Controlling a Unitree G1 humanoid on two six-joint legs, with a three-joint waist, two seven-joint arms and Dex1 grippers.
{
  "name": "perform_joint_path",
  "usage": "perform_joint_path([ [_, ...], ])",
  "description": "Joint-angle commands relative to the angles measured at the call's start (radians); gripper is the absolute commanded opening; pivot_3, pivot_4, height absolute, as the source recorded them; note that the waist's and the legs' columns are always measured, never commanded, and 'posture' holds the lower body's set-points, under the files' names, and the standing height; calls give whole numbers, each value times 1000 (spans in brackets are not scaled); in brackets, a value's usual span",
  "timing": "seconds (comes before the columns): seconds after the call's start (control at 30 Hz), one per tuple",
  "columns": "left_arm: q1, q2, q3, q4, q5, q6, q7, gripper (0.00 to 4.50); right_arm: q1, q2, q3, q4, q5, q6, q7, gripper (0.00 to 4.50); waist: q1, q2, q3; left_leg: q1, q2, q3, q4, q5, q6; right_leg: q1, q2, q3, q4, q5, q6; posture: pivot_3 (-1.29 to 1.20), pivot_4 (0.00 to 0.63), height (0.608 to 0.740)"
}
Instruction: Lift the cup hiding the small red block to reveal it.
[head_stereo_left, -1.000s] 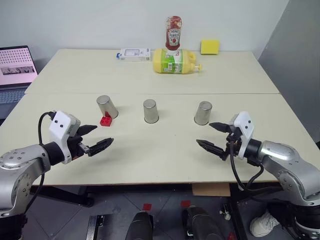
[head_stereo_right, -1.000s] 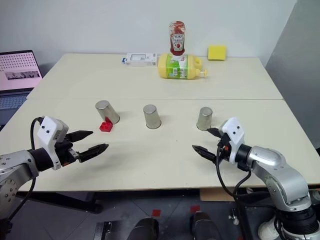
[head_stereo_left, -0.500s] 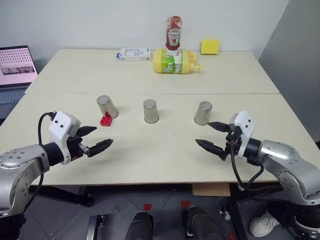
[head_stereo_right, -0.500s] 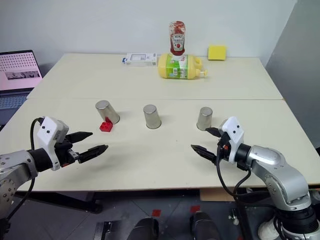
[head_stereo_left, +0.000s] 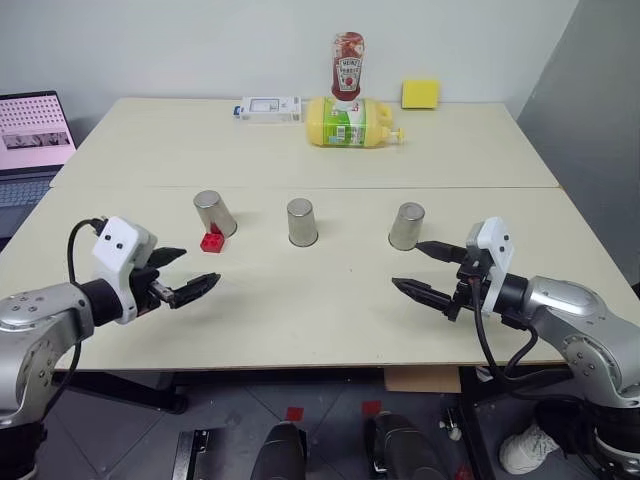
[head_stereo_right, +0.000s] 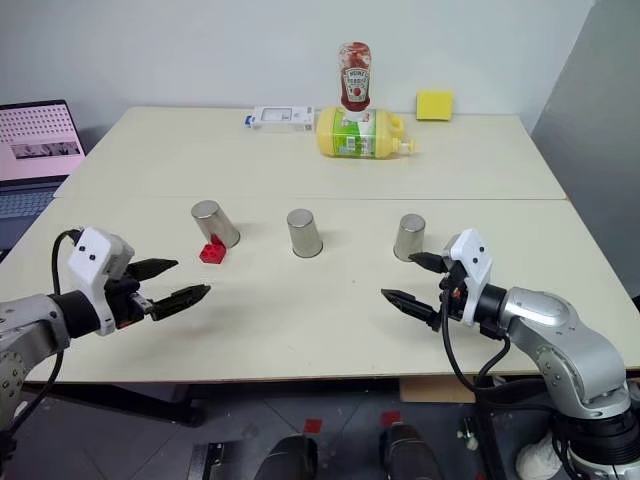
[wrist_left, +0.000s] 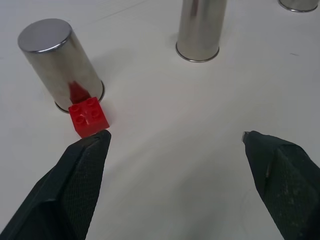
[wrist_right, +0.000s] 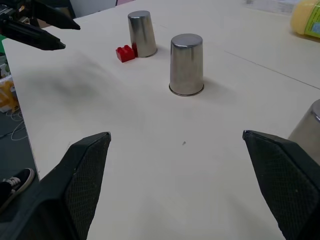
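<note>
The pale table (head_stereo_left: 330, 300) and everything on it sit as a second ago. The left gripper (head_stereo_left: 180, 273) has drawn slightly toward the table's left edge, fingers still spread, holding nothing. The right gripper (head_stereo_left: 428, 270) hangs near the front edge, jaws wide and empty.

A laptop (head_stereo_left: 30, 140) beyond the left edge is cut off. Near the far edge lie a yellow bottle (head_stereo_left: 350, 122), a red ketchup bottle (head_stereo_left: 347, 66), a white box (head_stereo_left: 268, 108) and a yellow sponge (head_stereo_left: 420, 93).

Three smooth silver tapered cups stand upside down across the middle: the left cup (head_stereo_left: 214, 213), the middle cup (head_stereo_left: 301, 222) and the right cup (head_stereo_left: 406, 226). The small red block (head_stereo_left: 211, 241), studded plastic, lies uncovered, touching the left cup's base.
</note>
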Motion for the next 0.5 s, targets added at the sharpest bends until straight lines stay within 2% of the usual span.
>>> perform_joint_path([
  [0.03,-8,11,26,-5,8,-16,8,4482,-8,-15,-16,-19,-7,-23,8,4500,0,0,0,0,0,0,0,0,0,0,0,0,0,0,0,0,150,740],
  [0.5,49,0,103,-57,-25,0,10,4482,-5,-13,-12,13,-24,-75,58,4500,0,0,0,0,0,0,0,0,0,0,0,0,0,0,0,0,150,740],
])
